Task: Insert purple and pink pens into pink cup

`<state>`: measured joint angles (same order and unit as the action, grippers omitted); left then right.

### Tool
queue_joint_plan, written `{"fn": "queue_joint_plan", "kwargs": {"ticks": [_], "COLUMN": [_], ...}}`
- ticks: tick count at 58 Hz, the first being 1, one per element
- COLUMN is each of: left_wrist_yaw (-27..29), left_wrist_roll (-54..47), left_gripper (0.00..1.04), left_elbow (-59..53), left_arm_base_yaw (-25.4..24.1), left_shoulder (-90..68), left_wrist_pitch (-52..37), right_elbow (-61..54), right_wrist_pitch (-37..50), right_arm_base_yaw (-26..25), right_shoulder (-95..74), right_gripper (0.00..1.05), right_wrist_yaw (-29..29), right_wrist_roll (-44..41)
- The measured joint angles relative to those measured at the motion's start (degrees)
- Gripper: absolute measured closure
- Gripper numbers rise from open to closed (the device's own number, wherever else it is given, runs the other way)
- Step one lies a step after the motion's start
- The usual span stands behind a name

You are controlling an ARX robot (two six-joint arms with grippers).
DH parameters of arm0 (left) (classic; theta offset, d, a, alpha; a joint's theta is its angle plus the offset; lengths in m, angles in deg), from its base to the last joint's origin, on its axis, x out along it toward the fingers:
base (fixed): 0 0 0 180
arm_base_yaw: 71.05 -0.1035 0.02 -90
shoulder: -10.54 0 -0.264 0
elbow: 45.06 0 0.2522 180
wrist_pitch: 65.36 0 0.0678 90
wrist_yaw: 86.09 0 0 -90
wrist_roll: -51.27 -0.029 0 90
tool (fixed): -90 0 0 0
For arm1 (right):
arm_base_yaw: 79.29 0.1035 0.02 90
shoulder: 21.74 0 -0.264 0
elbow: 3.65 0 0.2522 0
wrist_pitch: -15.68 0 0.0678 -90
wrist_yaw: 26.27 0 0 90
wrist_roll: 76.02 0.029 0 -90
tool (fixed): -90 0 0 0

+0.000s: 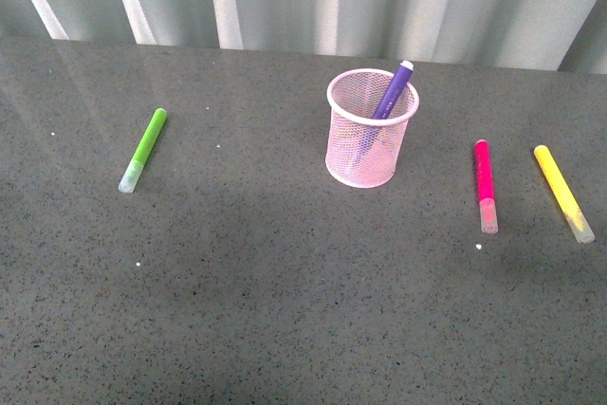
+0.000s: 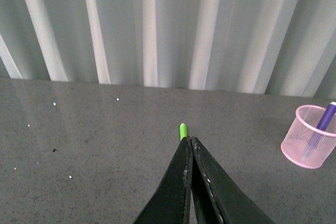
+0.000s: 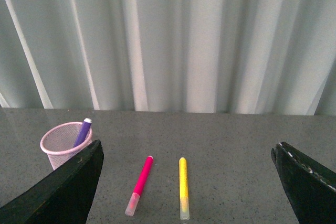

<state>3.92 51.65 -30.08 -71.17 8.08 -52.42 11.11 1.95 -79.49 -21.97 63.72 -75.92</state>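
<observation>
The pink cup (image 1: 372, 129) stands upright at the table's middle back, with the purple pen (image 1: 393, 91) leaning inside it, tip out over the rim. The pink pen (image 1: 485, 184) lies flat on the table to the cup's right, pale cap toward me. Neither arm shows in the front view. In the left wrist view my left gripper (image 2: 190, 140) is shut and empty, the cup (image 2: 308, 137) off to its side. In the right wrist view my right gripper (image 3: 186, 153) is open wide and empty, with the pink pen (image 3: 139, 184) and the yellow marker ahead between its fingers.
A lime-green marker (image 1: 144, 148) lies at the left; its end (image 2: 182, 130) pokes out beyond the left fingertips. A yellow marker (image 1: 562, 192) lies right of the pink pen, near the table's right edge, also in the right wrist view (image 3: 182, 187). A pleated curtain backs the table.
</observation>
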Motion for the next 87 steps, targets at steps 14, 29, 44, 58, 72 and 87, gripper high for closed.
{"fn": "queue_joint_plan", "kwargs": {"ticks": [14, 29, 44, 58, 72, 87], "left_wrist_yaw": [0.0, 0.0, 0.0, 0.0, 0.0, 0.0], "left_wrist_roll": [0.0, 0.0, 0.0, 0.0, -0.1, -0.1], "left_gripper": [1.01, 1.01, 0.55, 0.12, 0.07, 0.07], "left_elbow": [0.0, 0.0, 0.0, 0.0, 0.0, 0.0], "left_arm_base_yaw": [0.0, 0.0, 0.0, 0.0, 0.0, 0.0], "left_shoulder": [2.2, 2.3, 2.3, 2.3, 2.4, 2.4], "left_wrist_pitch": [0.7, 0.8, 0.8, 0.8, 0.8, 0.8], "right_elbow": [0.0, 0.0, 3.9, 19.1, 32.5, 51.8], "right_wrist_pitch": [0.0, 0.0, -9.4, 3.8, 16.1, 3.1], "right_arm_base_yaw": [0.0, 0.0, 3.5, -5.1, -5.6, -2.1], "right_shoulder": [0.0, 0.0, -4.9, -24.5, -57.3, -88.4], "right_gripper": [0.07, 0.07, 0.07, 0.07, 0.07, 0.07], "right_wrist_yaw": [0.0, 0.0, -11.1, -3.4, -1.4, -2.3], "right_wrist_roll": [0.0, 0.0, -0.5, -5.4, -5.6, -1.9]}}
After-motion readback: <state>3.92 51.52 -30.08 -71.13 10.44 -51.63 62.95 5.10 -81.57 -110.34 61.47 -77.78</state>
